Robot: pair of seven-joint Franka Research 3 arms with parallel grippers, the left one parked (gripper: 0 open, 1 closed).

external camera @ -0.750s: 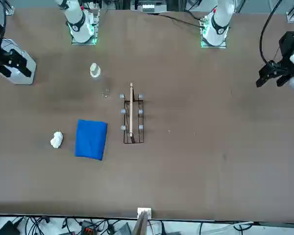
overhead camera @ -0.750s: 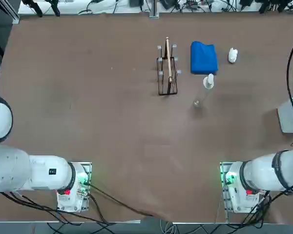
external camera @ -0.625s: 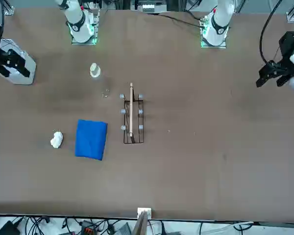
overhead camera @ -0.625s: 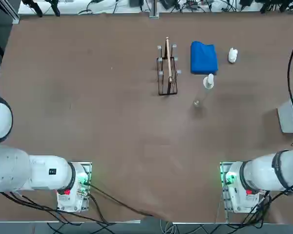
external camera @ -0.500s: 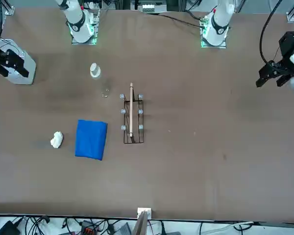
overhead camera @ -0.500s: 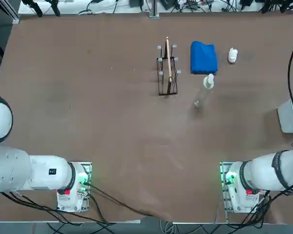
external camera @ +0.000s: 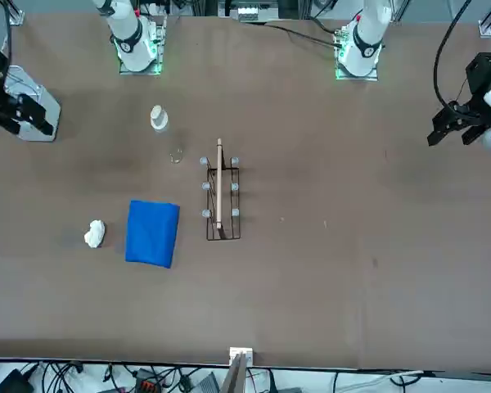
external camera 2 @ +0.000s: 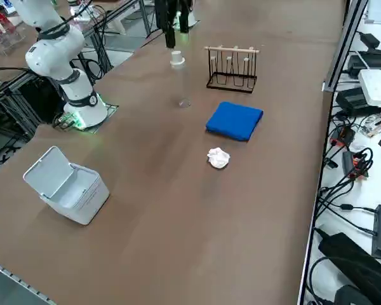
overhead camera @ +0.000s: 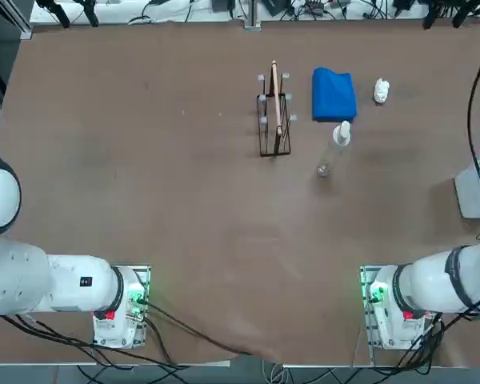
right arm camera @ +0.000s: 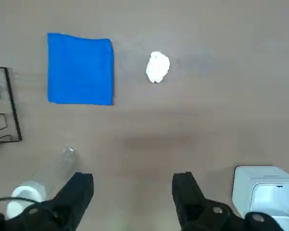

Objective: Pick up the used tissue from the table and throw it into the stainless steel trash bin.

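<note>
The right gripper (right arm camera: 134,192) is hanging high over the bench with its two black fingers (right arm camera: 80,188) spread wide apart and nothing between them; in the front view it is showing as a dark shape (external camera: 23,110) over the bin at the bench's edge on the robot's right. The used tissue (right arm camera: 158,67) is lying as a small crumpled white paper wad on the brown matte bench (overhead camera: 184,200), toward the far edge, well apart from the gripper. Just beside it a blue cloth (right arm camera: 80,68) is lying folded into a flat, soft-looking rectangle. A dark wire rack (overhead camera: 274,112) with a thin wooden rod running along its top is sitting on the cloth's other side. A clear slim bottle with a white cap (overhead camera: 336,142) is standing upright near the cloth. The stainless steel trash bin (external camera 2: 68,185) is a pale boxy container with rounded corners and a raised lid, sitting close to the bench's right edge. No writing is legible on anything.
</note>
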